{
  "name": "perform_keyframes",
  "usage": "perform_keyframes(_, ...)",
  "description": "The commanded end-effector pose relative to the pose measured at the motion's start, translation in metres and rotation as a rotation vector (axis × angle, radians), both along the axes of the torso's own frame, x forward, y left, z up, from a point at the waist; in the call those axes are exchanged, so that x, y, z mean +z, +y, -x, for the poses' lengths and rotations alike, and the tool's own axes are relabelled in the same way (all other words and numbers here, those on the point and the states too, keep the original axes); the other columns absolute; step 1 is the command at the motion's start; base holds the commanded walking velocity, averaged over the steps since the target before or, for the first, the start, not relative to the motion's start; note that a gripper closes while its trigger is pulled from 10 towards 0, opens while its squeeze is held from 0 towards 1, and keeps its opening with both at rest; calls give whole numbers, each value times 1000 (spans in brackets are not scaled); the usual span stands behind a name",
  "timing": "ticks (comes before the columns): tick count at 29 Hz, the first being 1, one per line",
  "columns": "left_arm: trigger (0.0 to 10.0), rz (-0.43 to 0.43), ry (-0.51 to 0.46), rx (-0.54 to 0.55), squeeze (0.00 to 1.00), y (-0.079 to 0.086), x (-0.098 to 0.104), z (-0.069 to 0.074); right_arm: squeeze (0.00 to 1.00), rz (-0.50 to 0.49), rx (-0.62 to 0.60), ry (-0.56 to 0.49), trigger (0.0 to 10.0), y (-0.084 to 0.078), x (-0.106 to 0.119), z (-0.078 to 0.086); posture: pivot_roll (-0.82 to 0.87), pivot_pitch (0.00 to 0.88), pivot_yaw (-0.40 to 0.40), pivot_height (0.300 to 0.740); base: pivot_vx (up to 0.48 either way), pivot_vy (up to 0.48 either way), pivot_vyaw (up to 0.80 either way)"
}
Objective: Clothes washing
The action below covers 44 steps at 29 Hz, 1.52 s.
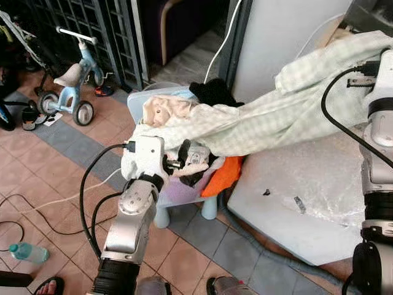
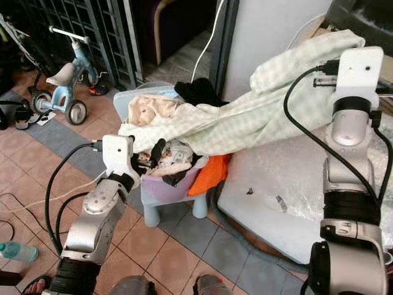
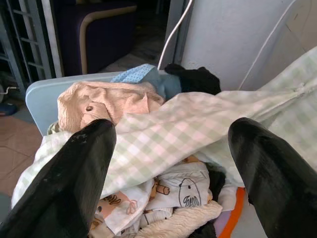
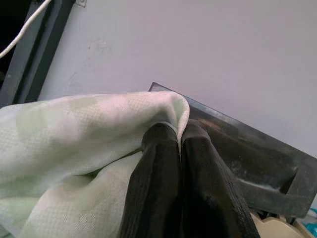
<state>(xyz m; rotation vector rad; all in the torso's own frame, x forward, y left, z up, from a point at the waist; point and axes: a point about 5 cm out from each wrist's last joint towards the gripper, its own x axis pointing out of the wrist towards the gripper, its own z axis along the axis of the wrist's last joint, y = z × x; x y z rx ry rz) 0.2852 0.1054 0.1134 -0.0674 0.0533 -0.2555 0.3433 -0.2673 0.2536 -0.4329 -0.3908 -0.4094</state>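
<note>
A tiled floor (image 1: 55, 160) carried a white appliance (image 2: 288, 37), apparently a washer, beside a small blue chair (image 1: 161, 216) heaped with laundry. A green checked cloth (image 1: 276, 117) stretched from that pile up to the right gripper (image 4: 179, 136), pinched closed on its edge. The left gripper (image 3: 171, 148) hovered spread wide over the heap.

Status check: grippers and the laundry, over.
Right gripper shut on green checked cloth, lifted toward washer. Left gripper open over clothes pile. Cloth's tail draped on pile.
</note>
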Motion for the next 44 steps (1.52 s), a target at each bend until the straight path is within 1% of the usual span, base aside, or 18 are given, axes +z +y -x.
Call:
perform_keyframes(1,10000,13,9,-11,0,-6,0,0,0,3,-48,-4,10000,-12,1,4,-39,98,-4,740,0,0,-800)
perform_keyframes(4,10000,11,15,-6,0,-6,0,0,0,10,-82,-7,10000,-18,3,4,-39,99,-4,740,0,0,-800)
perform_keyframes(8,10000,19,12,-9,0,-6,0,0,0,-11,-107,-10,10000,-27,5,5,-41,99,-5,740,0,0,-800)
perform_keyframes(10,10000,15,11,-11,0,-7,0,0,0,-8,-109,-10,10000,-27,5,5,-41,99,-5,740,0,0,-800)
perform_keyframes(12,10000,10,9,-14,0,-6,0,0,0,-11,-108,-8,10000,-26,4,5,-41,99,-5,740,0,0,-800)
perform_keyframes(18,10000,11,3,-15,0,-6,1,0,0,-7,-57,43,10000,-10,-15,7,-41,100,-6,740,0,0,-800)
perform_keyframes(20,10000,11,3,-14,0,-5,0,0,0,-10,-51,48,10000,-8,-18,7,-42,101,-5,740,0,0,-800)
perform_keyframes(22,10000,10,2,-15,0,-5,1,1,0,-9,-50,49,10000,-8,-19,7,-42,100,-5,740,0,0,-800)
perform_keyframes(31,10000,12,3,-19,0,-6,0,0,0,-6,-43,50,10000,-6,-20,8,-48,99,-4,740,0,-338,-800)
perform_keyframes(34,10000,26,17,-6,0,-5,-1,0,0,-8,-31,52,10000,-5,-21,8,-47,100,-3,740,0,0,-800)
perform_keyframes(37,10000,9,2,12,0,-2,3,-3,0,-12,51,61,10000,8,-21,5,-42,118,-1,740,0,0,0)
perform_keyframes(39,10000,-1,-2,19,0,-1,4,-4,0,-15,89,64,10000,13,-21,4,-40,123,0,740,0,0,0)
perform_keyframes(40,10000,-16,-7,24,0,1,6,-4,0,-2,153,61,10000,22,-18,4,-31,154,1,740,0,0,0)
perform_keyframes(41,10000,-16,-7,24,0,1,6,-4,0,-2,153,61,10000,22,-18,4,-31,154,1,740,0,0,0)
perform_keyframes(42,10000,-21,-9,31,0,2,7,-4,0,7,196,64,10000,28,-18,4,-31,154,1,740,0,0,0)
perform_keyframes(43,10000,-22,-10,42,0,5,7,-1,0,34,254,70,10000,37,-18,7,-30,164,-4,740,0,0,0)
perform_keyframes(44,10000,-22,-7,51,0,7,6,1,0,43,277,77,10000,41,-20,8,-30,163,-6,740,0,0,0)
